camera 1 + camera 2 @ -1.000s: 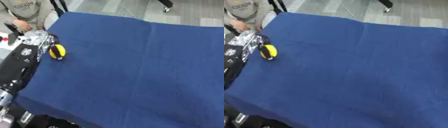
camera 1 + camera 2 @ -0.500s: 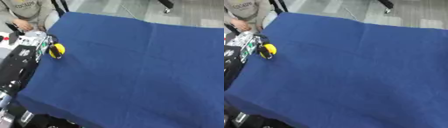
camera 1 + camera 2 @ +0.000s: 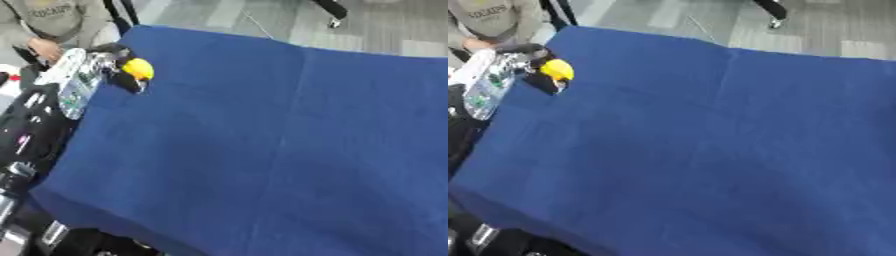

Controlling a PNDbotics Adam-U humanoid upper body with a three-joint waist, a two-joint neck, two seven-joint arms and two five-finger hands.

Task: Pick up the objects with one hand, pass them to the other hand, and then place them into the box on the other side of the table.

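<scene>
Evidently the left arm point(image 3: 39, 125) runs up the left edge to the left hand point(image 3: 109, 65) in the upper left, its dark fingers curled round the yellow object point(image 3: 138, 68) above the blue table point(image 3: 262, 150), which looks small, light, rigid and smooth, best gripped across its middle.

A lab-like room: a blue-clothed table point(image 3: 289, 140) on grey plank flooring point(image 3: 262, 15), with a chair's castor point(image 3: 335, 22).

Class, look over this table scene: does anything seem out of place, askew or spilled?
Nothing is spilled or damaged. The blue table lies askew in view, and no box shows. The left hand holds a yellow object at the table's far left corner.
</scene>
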